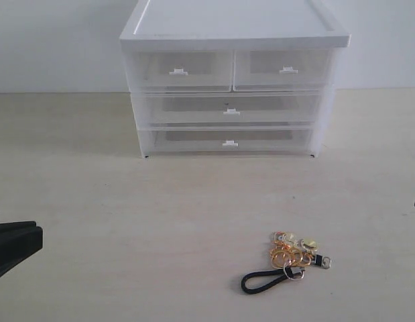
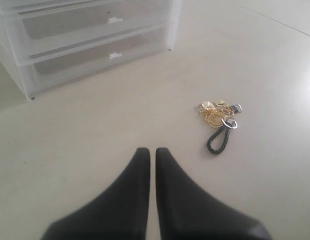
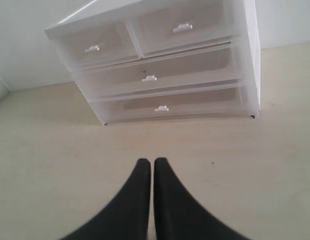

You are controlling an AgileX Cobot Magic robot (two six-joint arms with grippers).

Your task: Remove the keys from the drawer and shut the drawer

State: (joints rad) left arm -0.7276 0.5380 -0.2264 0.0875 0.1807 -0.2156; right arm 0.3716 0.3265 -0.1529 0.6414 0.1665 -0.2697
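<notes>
Left gripper [image 2: 152, 151]: smooth black tapered fingers pressed together, empty; right gripper [image 3: 152, 161] likewise. Gold-ring pale-metal keys [image 1: 291, 249] with braided black cord loop lie on matte pale tabletop [image 1: 127, 221]. Farther back, translucent plastic top-right drawer [image 1: 282, 70] sits flush, closed.

Wide bare tabletop [image 1: 93, 215] lies open in front of the drawer unit [image 1: 230, 107], whose four fronts all sit flush. Only the keys [image 1: 289, 253] lie in that stretch, well apart from the unit.
</notes>
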